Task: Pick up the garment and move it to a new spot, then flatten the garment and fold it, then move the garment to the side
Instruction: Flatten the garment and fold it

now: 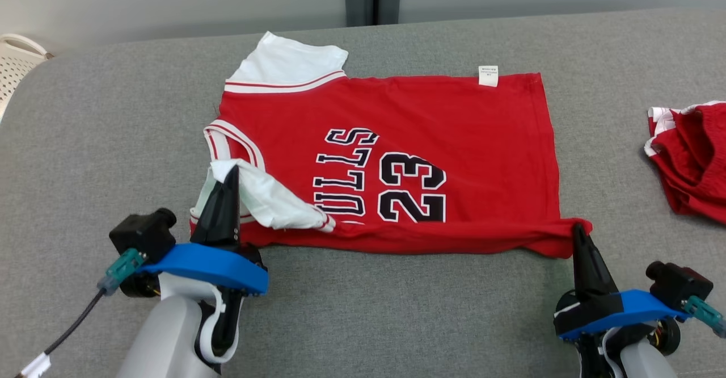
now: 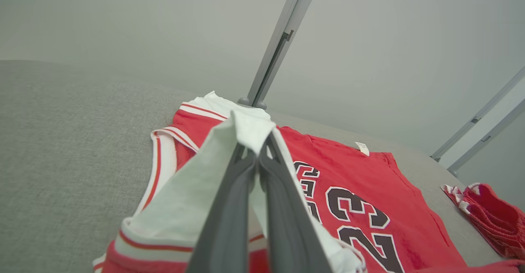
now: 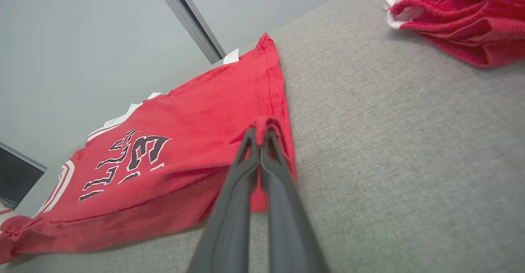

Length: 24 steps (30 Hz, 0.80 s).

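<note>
**A:** Starting at the left; the left gripper (image 1: 231, 169) has both fingers pressed together on the white sleeve (image 1: 266, 199), the cloth draped over its tips at the near shoulder of the jersey (image 1: 465, 139).

**B:** A sensible hold; that sleeve lies flopped across the edge of the chest lettering, so I read the pinch as a way to fold it inward over the jersey.

**A:** Across the middle, the jersey lies mostly spread on the grey surface (image 1: 397, 310); collar to the left, hem to the right, far edge fairly straight; the near edge is rolled into a long ridge.

**B:** That ridge explains the right side; the right gripper (image 1: 579, 229) is clamped on the near hem corner, red fabric bunched over its tips.

**A:** Both near corners are held, then; my judgement is that this is folding, with the near side being brought over the lettering.

**B:** Far right, a second red garment (image 1: 692, 162) sits well apart; any tug on the hem should stay clear of it.
</note>
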Available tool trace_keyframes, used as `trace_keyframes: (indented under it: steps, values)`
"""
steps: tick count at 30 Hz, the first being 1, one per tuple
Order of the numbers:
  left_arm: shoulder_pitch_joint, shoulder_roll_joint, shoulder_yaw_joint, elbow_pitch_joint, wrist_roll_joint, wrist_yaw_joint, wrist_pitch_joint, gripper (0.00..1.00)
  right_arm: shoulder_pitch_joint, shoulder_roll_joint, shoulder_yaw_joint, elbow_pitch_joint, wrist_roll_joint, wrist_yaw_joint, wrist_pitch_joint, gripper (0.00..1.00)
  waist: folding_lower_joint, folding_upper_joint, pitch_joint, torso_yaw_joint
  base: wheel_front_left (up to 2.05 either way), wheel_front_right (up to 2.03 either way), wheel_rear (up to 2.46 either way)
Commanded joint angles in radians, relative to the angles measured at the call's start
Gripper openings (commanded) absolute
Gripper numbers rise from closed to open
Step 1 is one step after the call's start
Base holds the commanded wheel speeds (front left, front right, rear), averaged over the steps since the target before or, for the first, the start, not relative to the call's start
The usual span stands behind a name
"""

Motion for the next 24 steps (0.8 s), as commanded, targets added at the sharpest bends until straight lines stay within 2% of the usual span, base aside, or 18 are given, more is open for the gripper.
trace_keyframes:
  steps: [1,16,19,20,21,22,23,24]
  values:
    - [-0.043,0.007,0.003,0.031,0.013,-0.006,-0.010,0.00,-0.031,-0.002,-0.001,0.011,-0.012,0.001,-0.007,0.00,-0.0001,-0.0002,0.010,-0.003,0.00,0.00,0.00]
    - [-0.308,-0.020,0.005,0.335,0.052,-0.033,-0.048,0.00,-0.212,-0.002,0.023,0.104,-0.025,0.001,-0.008,0.00,-0.0001,-0.0002,0.091,-0.023,0.00,0.00,0.00]
    - [-0.337,-0.026,0.021,0.367,0.057,-0.035,-0.049,0.00,-0.239,-0.002,0.022,0.121,-0.022,0.001,-0.008,0.46,-0.0001,-0.0002,0.096,-0.025,0.00,0.00,0.00]
    - [-0.344,-0.029,0.030,0.370,0.062,-0.036,-0.049,0.00,-0.248,-0.002,0.017,0.126,-0.022,0.001,-0.008,1.00,-0.0001,-0.0002,0.097,-0.026,0.00,0.00,0.00]
    - [-0.349,-0.033,0.042,0.370,0.065,-0.036,-0.050,0.00,-0.254,-0.002,0.015,0.131,-0.026,0.001,-0.008,1.00,-0.0001,-0.0002,0.097,-0.026,0.00,0.00,0.00]
    - [-0.353,-0.037,0.049,0.369,0.071,-0.037,-0.049,0.40,-0.262,-0.002,0.010,0.131,-0.037,0.001,-0.008,1.00,-0.0001,-0.0002,0.096,-0.026,0.00,0.00,0.00]
    - [-0.354,-0.042,0.055,0.368,0.073,-0.038,-0.049,1.00,-0.268,-0.002,0.002,0.131,-0.042,0.001,-0.008,1.00,-0.0001,-0.0002,0.095,-0.026,0.00,0.00,0.00]
    - [-0.354,-0.047,0.060,0.368,0.081,-0.039,-0.049,1.00,-0.269,-0.002,-0.003,0.132,-0.051,0.001,-0.008,1.00,-0.0001,-0.0002,0.093,-0.025,0.00,0.00,0.00]
